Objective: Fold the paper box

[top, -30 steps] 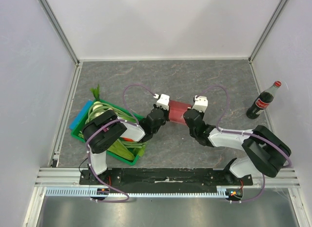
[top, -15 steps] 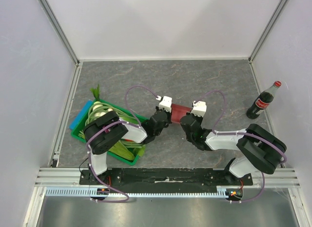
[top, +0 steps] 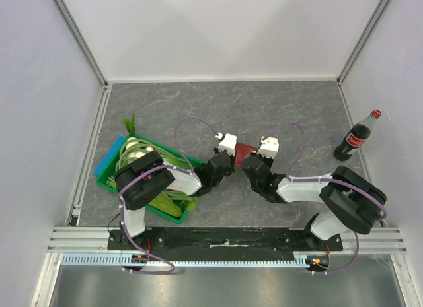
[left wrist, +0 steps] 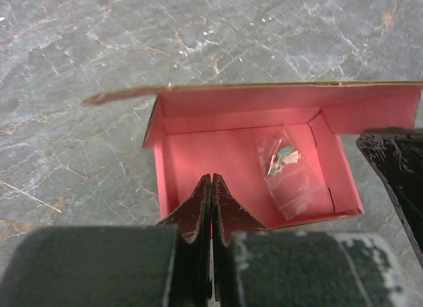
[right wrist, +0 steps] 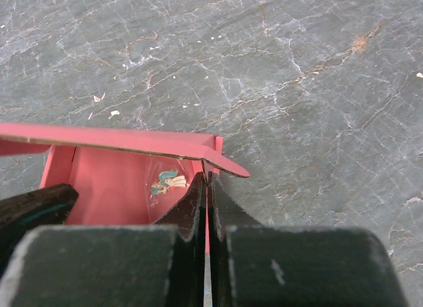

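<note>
Sitting on the grey table [top: 198,109] between the two wrists, the paper box [top: 246,150] is seen with its long axis running from one arm to the other. The left gripper [left wrist: 210,187], fingers pressed together, is placed at the near long wall; whether card is caught cannot be told. The right gripper [right wrist: 207,183] is closed at the box's right end, a pink sliver being visible between its fingers. The lid flap [left wrist: 264,90] is raised on the far side, its right end at the right fingertips, and is nearer to the right arm.

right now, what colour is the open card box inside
Pink card box interior, best in left wrist view.
</note>
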{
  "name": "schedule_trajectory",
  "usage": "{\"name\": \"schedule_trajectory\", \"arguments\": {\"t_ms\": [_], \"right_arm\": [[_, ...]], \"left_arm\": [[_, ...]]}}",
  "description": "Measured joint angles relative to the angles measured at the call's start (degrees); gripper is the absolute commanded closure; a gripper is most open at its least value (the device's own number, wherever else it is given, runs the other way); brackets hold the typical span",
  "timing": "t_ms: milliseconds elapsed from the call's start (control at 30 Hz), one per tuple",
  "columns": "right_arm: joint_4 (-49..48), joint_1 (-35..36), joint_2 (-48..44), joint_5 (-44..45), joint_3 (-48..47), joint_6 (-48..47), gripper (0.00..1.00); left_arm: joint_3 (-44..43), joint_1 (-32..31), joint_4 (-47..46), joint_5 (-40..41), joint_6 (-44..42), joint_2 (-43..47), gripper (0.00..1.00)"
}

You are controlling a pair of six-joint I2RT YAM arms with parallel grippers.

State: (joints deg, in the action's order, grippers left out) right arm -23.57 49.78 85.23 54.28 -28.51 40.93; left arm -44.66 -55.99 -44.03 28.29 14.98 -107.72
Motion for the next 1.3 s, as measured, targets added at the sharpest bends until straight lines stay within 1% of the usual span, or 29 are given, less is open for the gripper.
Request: {"name": "schedule_trajectory", "arguments": {"t_ms": [333, 367, 400, 467, 500, 600, 767, 833, 933, 1000, 1033, 1067, 1133, 1200, 1267, 1300], "right_arm": [[-5.25, 0.39, 0.98, -2.82, 2.8, 0.52, 1.0], [-5.33, 0.39, 1.01, -2.99, 2.95, 0.37, 1.0], [-5.53, 0.37, 0.98, -3.02, 3.08, -0.11, 1.0], [-5.62, 0.37, 0.9, -2.99, 3.1, -1.44, 1.0], [-5.55, 0.37, 0.7, -3.02, 3.1, -2.36, 1.0], [-5.05, 0.09, -0.39, -3.43, 3.1, -5.55, 1.0], [-3.85, -1.18, -2.86, -4.72, 3.1, -11.23, 1.0], [-3.21, -2.01, -3.89, -5.42, 3.1, -12.72, 1.0], [-2.93, -3.13, -5.29, -6.78, 3.15, -15.15, 1.0], [-2.99, -3.74, -5.29, -7.89, 3.17, -16.37, 1.0], [-3.1, -4.09, -5.2, -8.39, 3.21, -16.79, 1.0], [-3.43, -4.39, -4.98, -8.96, 3.23, -17.16, 1.0], [-4.31, -4.92, -4.35, -9.94, 3.28, -17.64, 1.0], [-5.33, -5.6, -3.61, -11.15, 3.3, -18.05, 1.0], [-5.73, -6.34, -3.39, -12.35, 3.32, -18.23, 1.0], [-5.77, -6.8, -3.39, -13.0, 3.3, -18.27, 1.0]], "left_arm": [[2.08, -1.01, 0.31, -0.9, 0.09, -0.96, 0.98], [2.16, -1.01, 0.59, -1.68, 0.09, -0.72, 0.94], [2.27, -0.98, 1.2, -2.62, 0.09, -0.26, 0.79], [2.69, -1.01, 3.3, -4.63, 0.09, 1.53, 0.64], [3.76, -1.05, 5.07, -6.01, 0.61, 4.07, 0.55], [6.71, -1.05, 6.73, -8.81, 1.25, 10.4, 0.49], [12.07, -0.74, 9.22, -13.4, 4.11, 24.26, 0.43], [14.6, -0.09, 9.7, -15.5, 6.08, 29.9, 0.38], [15.63, 3.08, 11.8, -19.5, 10.03, 35.17, 0.3], [15.37, 7.04, 12.7, -22.84, 12.9, 36.13, 0.23], [14.78, 9.38, 13.79, -24.7, 14.4, 36.02, 0.22], [14.08, 10.91, 14.67, -25.9, 15.43, 35.56, 0.17], [10.58, 14.34, 17.66, -29.14, 17.7, 33.18, 0.17], [6.64, 16.46, 19.52, -31.8, 19.19, 30.42, 0.26], [3.76, 17.64, 20.94, -34.18, 18.8, 28.89, 0.38], [2.32, 17.9, 21.9, -34.93, 17.0, 28.28, 0.38]]}}
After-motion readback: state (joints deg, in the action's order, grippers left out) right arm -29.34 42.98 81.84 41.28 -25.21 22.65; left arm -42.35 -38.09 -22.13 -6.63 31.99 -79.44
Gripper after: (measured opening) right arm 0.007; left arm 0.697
